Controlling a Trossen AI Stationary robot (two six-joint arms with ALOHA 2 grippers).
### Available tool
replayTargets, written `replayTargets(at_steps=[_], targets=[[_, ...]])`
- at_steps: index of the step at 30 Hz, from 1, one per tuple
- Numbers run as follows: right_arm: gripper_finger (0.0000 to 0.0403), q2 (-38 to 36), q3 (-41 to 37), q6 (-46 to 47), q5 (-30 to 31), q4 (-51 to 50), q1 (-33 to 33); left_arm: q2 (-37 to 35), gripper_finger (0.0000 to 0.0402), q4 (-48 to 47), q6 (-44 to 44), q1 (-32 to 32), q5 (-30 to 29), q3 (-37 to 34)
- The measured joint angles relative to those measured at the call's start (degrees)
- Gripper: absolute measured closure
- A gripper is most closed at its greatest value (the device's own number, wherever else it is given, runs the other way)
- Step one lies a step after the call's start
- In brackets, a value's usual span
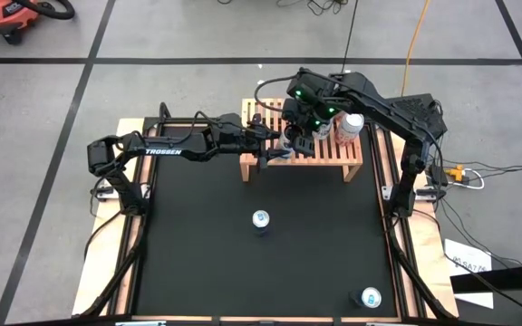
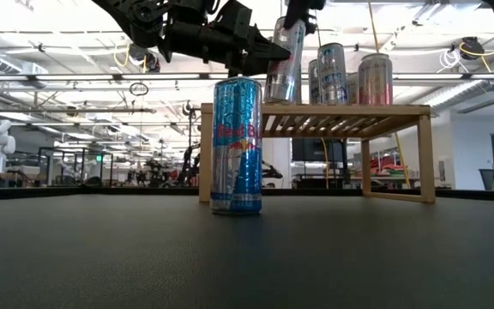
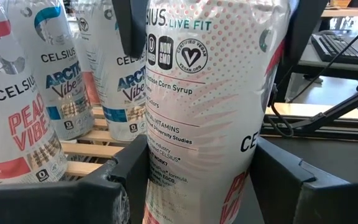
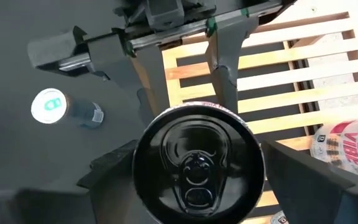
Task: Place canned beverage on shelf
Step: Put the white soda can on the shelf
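Observation:
A white and pink Celsius can (image 2: 286, 64) stands slightly tilted over the left end of the light-wood slatted shelf (image 2: 341, 110). My left gripper is shut on it; my right is still closing. My right gripper (image 1: 302, 122) comes down on it from above. My left gripper (image 1: 279, 140) reaches it from the table's left. The can's black lid (image 4: 197, 168) fills the right wrist view. Its foot is at slat height; I cannot tell whether it rests there. Four more Celsius cans (image 3: 58, 74) stand upright on the slats (image 3: 86, 152). My left gripper pinches the can's middle between its two fingers (image 3: 126, 180). It comes level from the table's left, the fingers lying across the can. My right gripper is closing on the can's upper end just under the lid rim (image 4: 253, 168), one finger (image 4: 291, 177) on each side. It points down from above. The can leans a little in the hold.
A blue and silver Red Bull can (image 1: 260, 219) stands upright on the black mat in front of the shelf; it also shows in the low view (image 2: 236, 146). Another can (image 1: 370, 296) stands near the mat's near right corner. Wooden borders run along the mat.

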Motion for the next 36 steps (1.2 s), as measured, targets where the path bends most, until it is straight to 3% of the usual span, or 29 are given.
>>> replayTargets(at_steps=[8, 15, 17, 30, 36], targets=[[0.0093, 0.0, -0.6, 0.1, 0.0, 1.5, 0.0, 0.0, 0.019, 0.0, 0.0, 0.0, 0.0, 0.0], [0.0165, 0.2, -0.5, 0.2, -0.1, 0.5, 0.0, 0.0, 0.0188, 0.0, -0.4, -0.2, 0.0, 0.0], [0.0167, 0.2, -0.5, 0.1, 0.1, 0.3, 0.0, 0.0, 0.0182, 0.2, -0.4, -0.2, -0.2, 0.0], [0.0167, 0.2, 3.4, -4.3, -0.2, -1.7, -3.4, -0.2, 0.0065, -0.8, -5.1, -0.3, -3.2, 0.0], [0.0167, 0.3, 3.4, -6.3, 1.2, -2.0, -5.7, -0.2, 0.0034, -1.9, -5.1, -0.4, -3.2, 0.0]])
